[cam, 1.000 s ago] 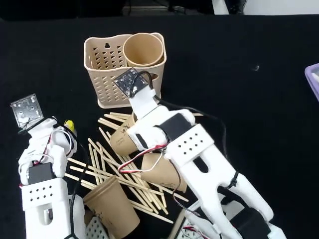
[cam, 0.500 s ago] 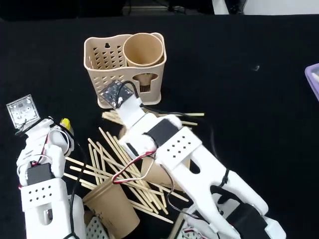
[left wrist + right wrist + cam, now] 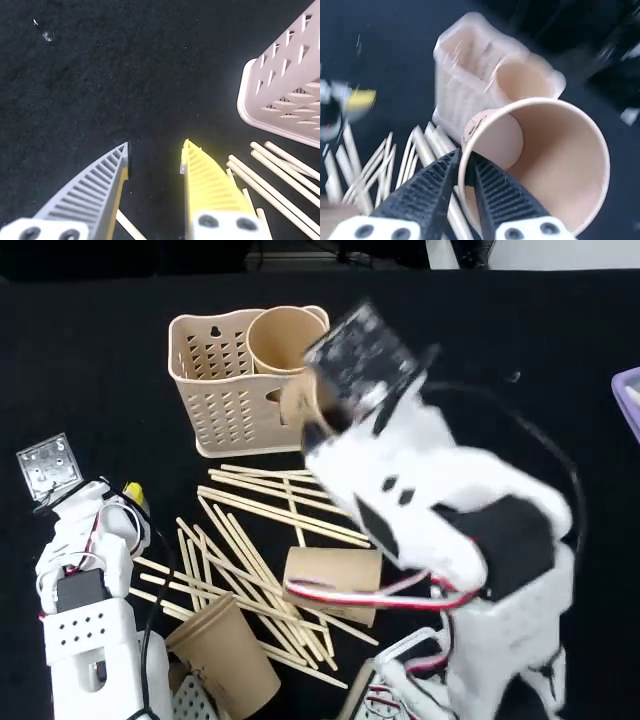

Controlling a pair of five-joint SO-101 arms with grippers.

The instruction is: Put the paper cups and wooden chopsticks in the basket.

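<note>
The beige slotted basket (image 3: 225, 400) stands at the back of the black table with one paper cup (image 3: 287, 338) upright inside. My right gripper (image 3: 318, 425) hangs raised beside the basket's front right corner, shut on the rim of a second paper cup (image 3: 297, 400). In the right wrist view that gripper (image 3: 466, 156) pinches the cup's (image 3: 545, 160) wall, one finger inside, in front of the basket (image 3: 470, 65). Wooden chopsticks (image 3: 255, 540) lie scattered in front of the basket. Two more cups lie on their sides, one (image 3: 333, 585) on the chopsticks, one (image 3: 225, 655) nearer the front. My left gripper (image 3: 155, 150) is open over bare table, left of the chopsticks (image 3: 280, 170).
My left arm (image 3: 85, 580) stands at the front left, its gripper (image 3: 128, 495) short of the pile. A purple object (image 3: 630, 395) sits at the right edge. Bare black cloth lies right of the basket.
My right arm has lifted a paper cup out of the pile and swung it up beside the basket. The left arm has barely shifted.
</note>
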